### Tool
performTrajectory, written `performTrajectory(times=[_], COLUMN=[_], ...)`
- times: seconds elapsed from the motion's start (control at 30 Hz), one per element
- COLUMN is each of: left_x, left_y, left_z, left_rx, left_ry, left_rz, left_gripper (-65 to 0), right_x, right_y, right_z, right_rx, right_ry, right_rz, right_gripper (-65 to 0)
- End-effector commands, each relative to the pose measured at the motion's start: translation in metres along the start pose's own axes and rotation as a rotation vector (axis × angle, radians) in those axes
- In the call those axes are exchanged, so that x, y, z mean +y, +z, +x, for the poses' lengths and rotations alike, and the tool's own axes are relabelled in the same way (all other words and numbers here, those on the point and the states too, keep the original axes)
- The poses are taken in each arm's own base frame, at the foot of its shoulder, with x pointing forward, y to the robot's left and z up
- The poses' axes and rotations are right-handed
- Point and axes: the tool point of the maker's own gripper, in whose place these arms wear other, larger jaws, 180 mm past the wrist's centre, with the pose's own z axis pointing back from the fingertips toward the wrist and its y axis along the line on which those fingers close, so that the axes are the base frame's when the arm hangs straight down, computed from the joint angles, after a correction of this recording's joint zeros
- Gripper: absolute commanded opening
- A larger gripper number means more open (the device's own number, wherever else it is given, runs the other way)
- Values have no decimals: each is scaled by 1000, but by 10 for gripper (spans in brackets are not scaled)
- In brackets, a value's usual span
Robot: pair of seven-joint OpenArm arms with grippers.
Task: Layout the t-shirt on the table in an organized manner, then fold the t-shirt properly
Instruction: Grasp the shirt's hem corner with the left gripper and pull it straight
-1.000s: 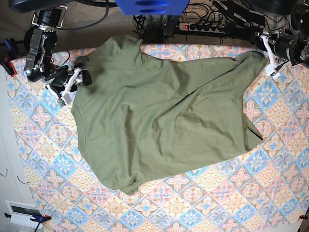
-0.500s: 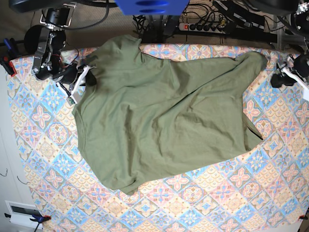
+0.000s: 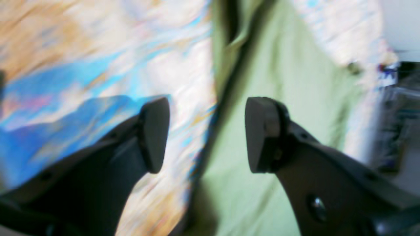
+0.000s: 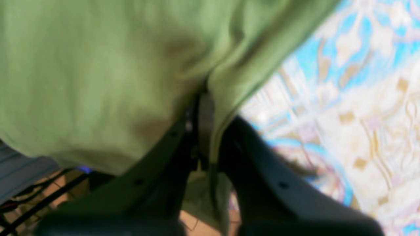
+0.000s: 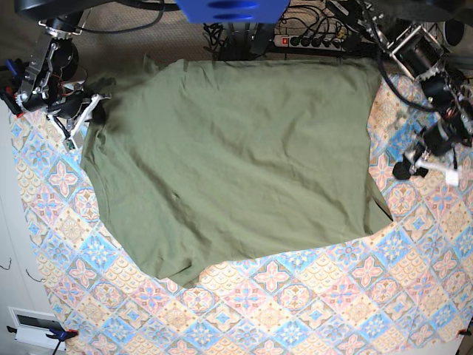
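The olive-green t-shirt (image 5: 236, 163) lies spread wide over the back half of the table (image 5: 310, 310), with few folds. At the shirt's left edge my right gripper (image 5: 90, 112) is shut on the fabric. Its wrist view shows the cloth (image 4: 98, 72) pinched between the closed jaws of the right gripper (image 4: 205, 131), hanging over the patterned table (image 4: 344, 114). My left gripper (image 5: 415, 166) hovers open just off the shirt's right edge. In the left wrist view that gripper (image 3: 206, 134) holds nothing, with the shirt's edge (image 3: 279, 82) and the table (image 3: 65, 65) below.
A power strip (image 5: 310, 41) and cables lie behind the table's far edge. A red clamp (image 5: 11, 100) grips the cloth at the left side and a blue one (image 5: 60, 334) at the front left corner. Bare patterned cloth fills the front of the table.
My right gripper has shut on the shirt's left edge and the garment now lies further left and back, and flatter. My left gripper has left the right sleeve area and moved forward along the right side.
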Motion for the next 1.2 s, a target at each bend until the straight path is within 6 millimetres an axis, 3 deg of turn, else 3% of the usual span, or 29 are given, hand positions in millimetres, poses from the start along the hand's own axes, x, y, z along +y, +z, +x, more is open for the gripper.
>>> performTrajectory(times=[0.0,0.13,0.3,0.73,1.03,1.17], left_x=[-13,-30,-45,-61,-57,-44], left_y=[-3,-27,-41,-86,-89,-88], left_z=[17,22,30,53,62,66], left_rx=[-38,-25,-27,-84,-147,-167], left_ry=[-7,-21,-48,49,58,63], left_rz=[-32,-7,18,-26,-12,60], left_gripper=[-285,-285,-279,-284,-286,-286], right_x=[-7,-10,-21,-22,-22,-24], right_y=[7,8,16,16,16,17], right_z=[12,13,15,15,16,29], right_rx=[-33,-35,-46,-47,-50,-76], right_ry=[16,14,2,3,2,9], right_rz=[-14,-23,-52,-52,-53,-57], right_gripper=[-643,-643,-643,-643,-643,-643])
